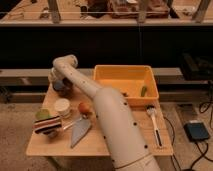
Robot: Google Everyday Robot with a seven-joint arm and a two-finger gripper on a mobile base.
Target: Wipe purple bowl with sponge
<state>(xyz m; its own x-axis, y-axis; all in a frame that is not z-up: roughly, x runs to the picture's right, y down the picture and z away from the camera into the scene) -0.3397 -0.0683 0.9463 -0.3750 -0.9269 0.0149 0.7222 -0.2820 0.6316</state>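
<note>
Camera view showed the robot arm [107, 120] reaching from the lower right across the table [52, 145] to its far left corner. There the arm bent down at the wrist, and the hand [57, 80] hung just above the purple bowl [63, 90], or touched it; we could not tell which. The hand was closed, but we could not tell whether it gripped anything.

The purple bowl stood near the back left corner of the table, behind the white cup [62, 107]. Just to the right of the cup lay 1 small round reddish thing [85, 107], close beside the arm. Near the left edge we saw a striped object [48, 125] with a yellow-green piece [42, 114] behind it. A grey flat tool [80, 132] lay in front of the cup, pointing toward the front edge.

On the right half of the table stood an orange bin [125, 75], and 1 small green thing [144, 91] lay inside it near its front right corner. A brush with a white handle [155, 125] lay on the table in front of the bin.
</note>
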